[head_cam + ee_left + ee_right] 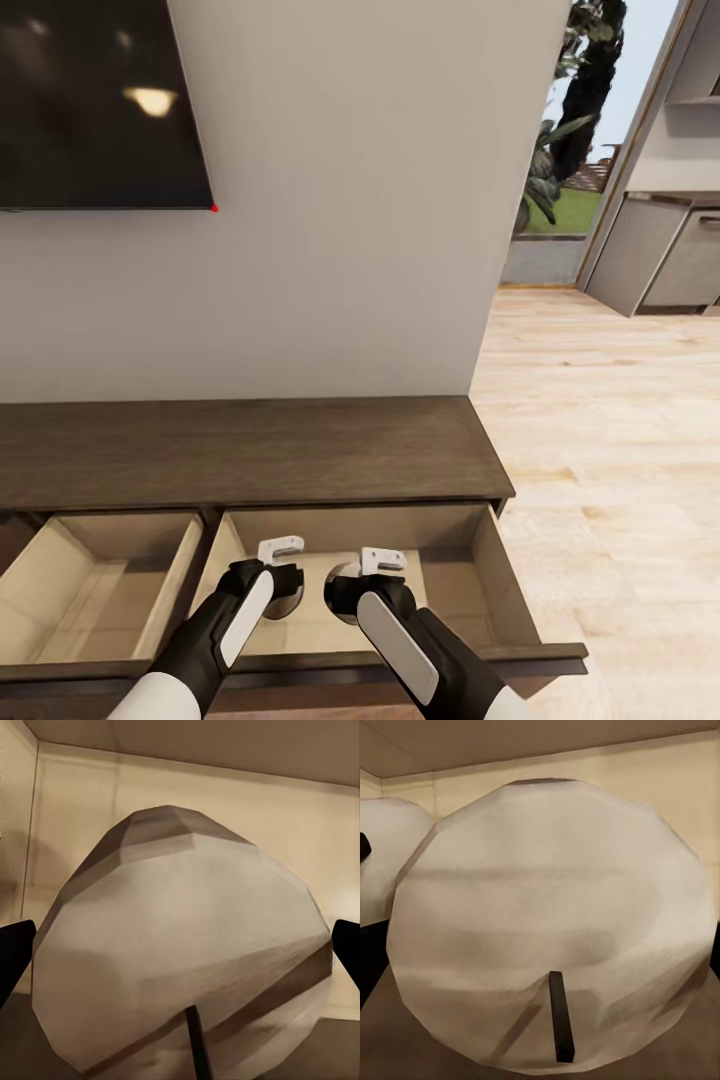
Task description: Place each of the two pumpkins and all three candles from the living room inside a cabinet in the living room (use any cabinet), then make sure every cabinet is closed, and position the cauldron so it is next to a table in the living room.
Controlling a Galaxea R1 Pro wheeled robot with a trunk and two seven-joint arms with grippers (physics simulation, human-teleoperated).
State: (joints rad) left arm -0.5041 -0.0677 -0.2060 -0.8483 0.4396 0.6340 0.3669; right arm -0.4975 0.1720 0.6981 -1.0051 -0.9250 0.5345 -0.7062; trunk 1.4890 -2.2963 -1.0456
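Two candles [551,922] in open cabinet [250,455] drawer

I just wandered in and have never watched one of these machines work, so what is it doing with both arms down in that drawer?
The robot has both arms reaching into the open right-hand drawer of the dark wood cabinet. Each gripper has a stubby off-white candle between its fingers: the left gripper around one candle, the right gripper around another candle. The two candles sit side by side low in the drawer. The drawer beside it is open too.
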